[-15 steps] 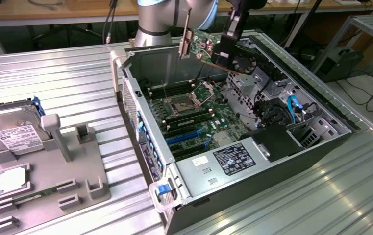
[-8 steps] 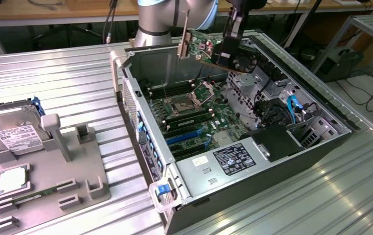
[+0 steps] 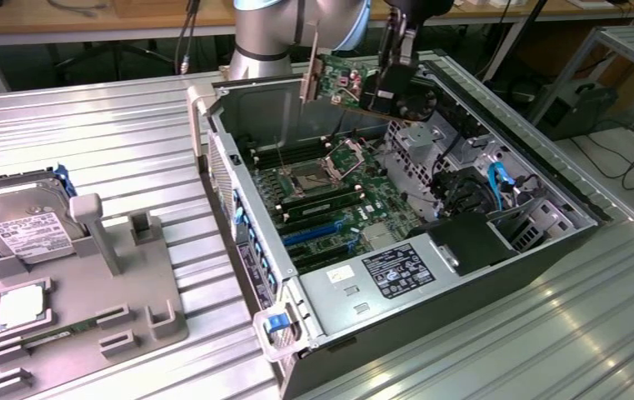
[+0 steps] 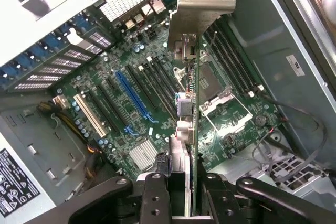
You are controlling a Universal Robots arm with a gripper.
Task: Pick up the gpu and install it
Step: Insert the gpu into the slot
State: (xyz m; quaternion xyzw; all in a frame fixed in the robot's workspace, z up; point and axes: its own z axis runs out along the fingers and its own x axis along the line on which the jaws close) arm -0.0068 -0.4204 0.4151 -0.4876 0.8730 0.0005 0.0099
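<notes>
Gripper (image 4: 184,200) status: clamped on the gpu (image 4: 192,103), a thin flat green-and-dark circuit card with a pale metal bracket strip (image 4: 198,3) at one end. In the wrist view the two black fingers (image 4: 153,198) press the card's opposite faces at the end away from the bracket. This grasp presents the card edge-on to the camera and appears to leave the edge facing the board free of the fingers.

In the exterior view the gpu (image 3: 350,83) hangs from the gripper (image 3: 396,83) above the open black computer case (image 3: 495,275). The case lies on its side with the panel off, so the green motherboard (image 3: 333,196) faces up. The card is upright, clear of the board and not seated. The bracket strip (image 3: 314,73) points toward the case's rear wall, on the exterior view's left; this orientation suits a bracket meant to meet that wall.

The long blue expansion slot (image 4: 134,98) runs at a clear slant to the card's edge. The card is not over it: its line falls between the slot bank and the open silver processor socket (image 4: 220,98).

A grey moulded fixture tray (image 3: 127,283) rests on the ribbed metal table (image 3: 106,133), well apart from the case. It carries a boxy silver hard drive with a white label (image 3: 17,221) and a small square silver chip (image 3: 22,304).
</notes>
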